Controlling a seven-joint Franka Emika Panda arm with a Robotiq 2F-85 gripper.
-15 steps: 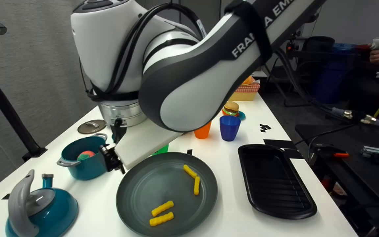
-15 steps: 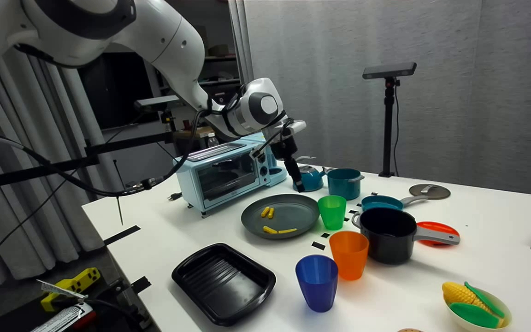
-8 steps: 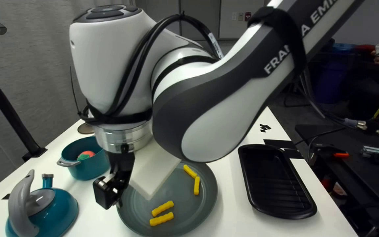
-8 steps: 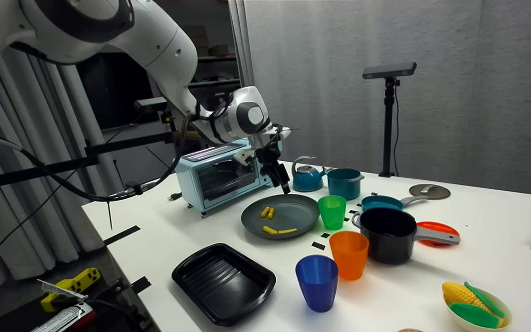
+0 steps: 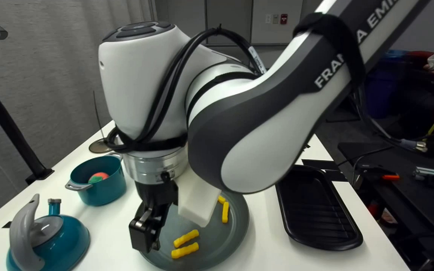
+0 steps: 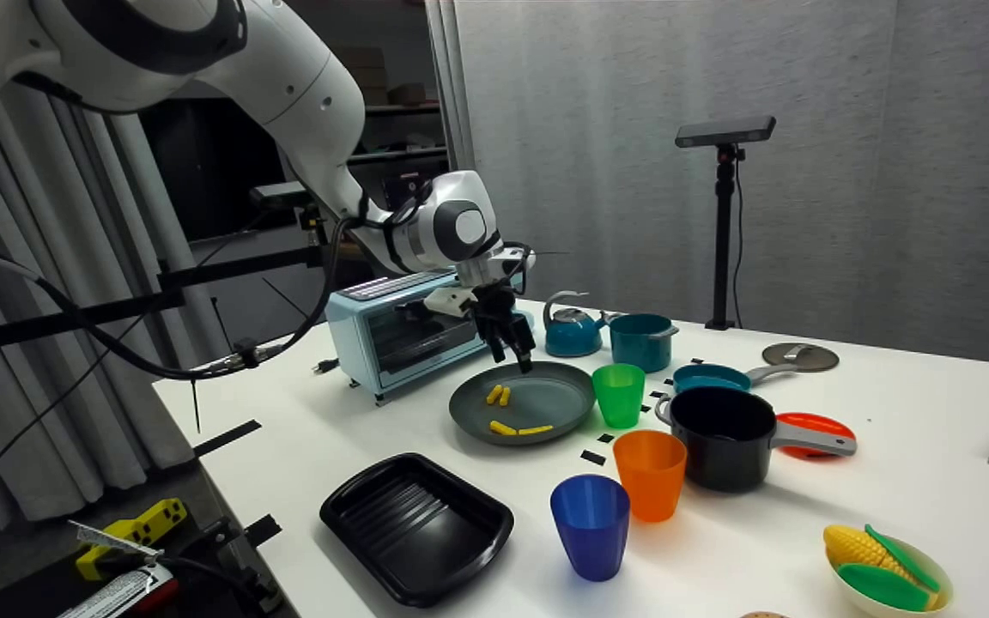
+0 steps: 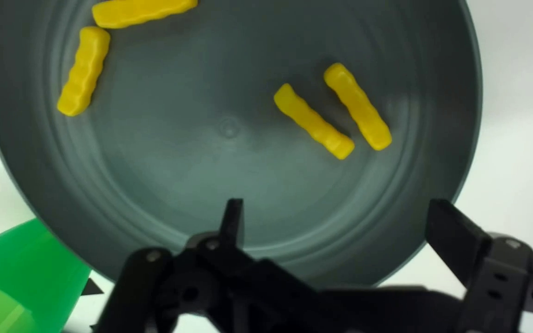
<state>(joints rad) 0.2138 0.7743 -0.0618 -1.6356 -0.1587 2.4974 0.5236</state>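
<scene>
In the wrist view, the jaws stand spread at the lower edge of the frame, above a round dark-grey plate [image 7: 192,138]. On it, two wavy yellow sticks [image 7: 314,121] lie right of centre, two more sticks [image 7: 83,71] upper left; a translucent green cup [image 7: 40,263] stands lower left, beside it.

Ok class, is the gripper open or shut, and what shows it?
The gripper is open: the wrist view shows its fingers wide apart.
</scene>
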